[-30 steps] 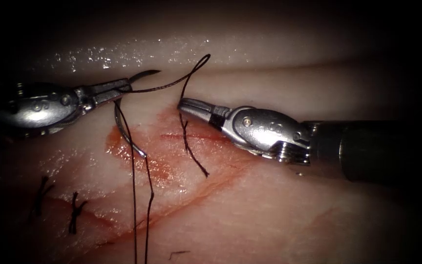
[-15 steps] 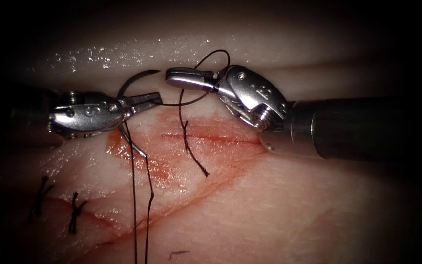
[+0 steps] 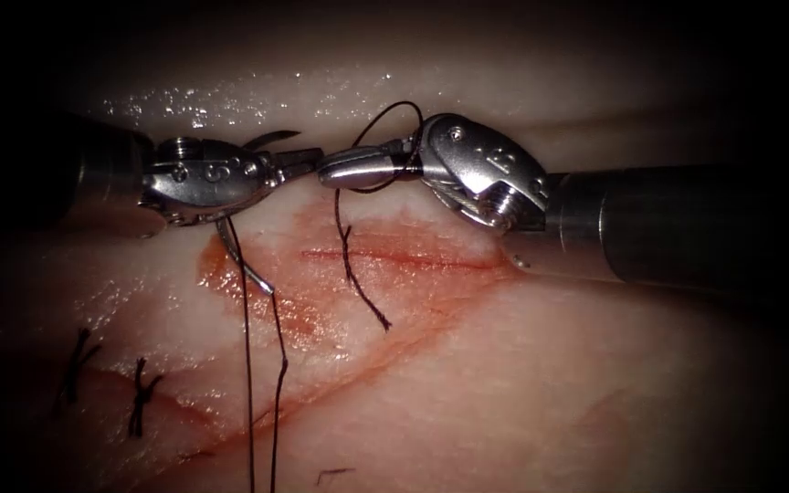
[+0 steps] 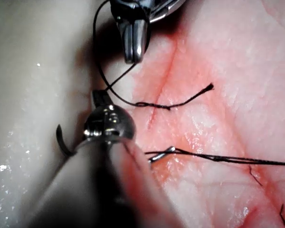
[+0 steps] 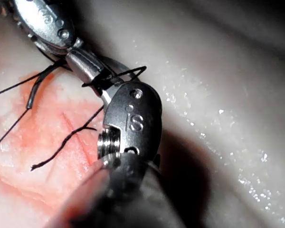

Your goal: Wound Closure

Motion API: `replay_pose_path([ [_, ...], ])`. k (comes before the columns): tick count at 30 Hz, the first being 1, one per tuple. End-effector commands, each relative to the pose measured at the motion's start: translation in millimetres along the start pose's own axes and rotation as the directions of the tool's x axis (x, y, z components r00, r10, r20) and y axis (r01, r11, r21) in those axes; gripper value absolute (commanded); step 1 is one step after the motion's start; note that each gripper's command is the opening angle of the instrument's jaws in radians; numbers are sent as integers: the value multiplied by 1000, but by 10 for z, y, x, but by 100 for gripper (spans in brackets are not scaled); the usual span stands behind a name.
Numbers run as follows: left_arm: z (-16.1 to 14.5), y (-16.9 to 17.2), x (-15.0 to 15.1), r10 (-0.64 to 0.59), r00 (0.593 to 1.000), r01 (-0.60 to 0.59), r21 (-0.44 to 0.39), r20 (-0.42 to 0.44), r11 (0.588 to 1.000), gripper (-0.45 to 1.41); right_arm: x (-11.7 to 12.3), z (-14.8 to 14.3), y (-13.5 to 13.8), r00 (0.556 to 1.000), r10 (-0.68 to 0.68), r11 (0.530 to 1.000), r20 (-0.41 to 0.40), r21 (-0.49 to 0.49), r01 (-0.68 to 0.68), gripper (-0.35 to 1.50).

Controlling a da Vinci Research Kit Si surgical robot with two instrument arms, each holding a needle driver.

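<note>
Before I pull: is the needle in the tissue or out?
Out. The left tool holds the thread, not the needle, above the tissue; both needle ends are visible.

The left gripper (image 3: 299, 164) grips the thread, clear of the tissue (image 3: 504, 383); the closed right gripper (image 3: 340, 172) has thread (image 3: 385, 114) looped around it.

Finished stitch (image 3: 75, 363), second stitch (image 3: 143, 398); perhaps stray thread scrap (image 3: 332, 473).

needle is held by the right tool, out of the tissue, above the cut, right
Not quite: neither tool holds the needle; the left tool holds the thread. The endoscope view shows this. The needle is out of the tissue, above the cut, as you said.
</note>
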Motion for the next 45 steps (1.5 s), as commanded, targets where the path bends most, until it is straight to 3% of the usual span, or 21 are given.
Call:
replay_pose_path([
  [1,9,0,0,0,1000,0,0,0,1000,-45,-2,6,8,999,-17,999,31,31,16,-35],
  [8,9,0,0,1,1000,-1,-4,8,1000,-45,0,21,-3,968,-89,969,235,246,29,-35],
  [15,1,2,-4,-2,1000,2,-5,10,1000,-45,3,39,-22,925,-144,943,351,332,20,-35],
  [18,-1,1,-5,-1,1000,1,-5,11,1000,-45,3,44,-28,914,-164,940,370,339,31,-33],
  [24,-6,2,-7,-5,1000,5,-7,12,1000,-45,-3,50,-42,886,-199,941,418,333,54,32],
  [37,-20,8,-14,-13,1000,13,-5,17,1000,-45,-42,35,-67,849,-258,923,461,378,75,44],
  [45,-21,9,-16,-23,1000,24,-5,17,1000,-45,-49,27,-71,831,-275,915,483,397,72,44],
])
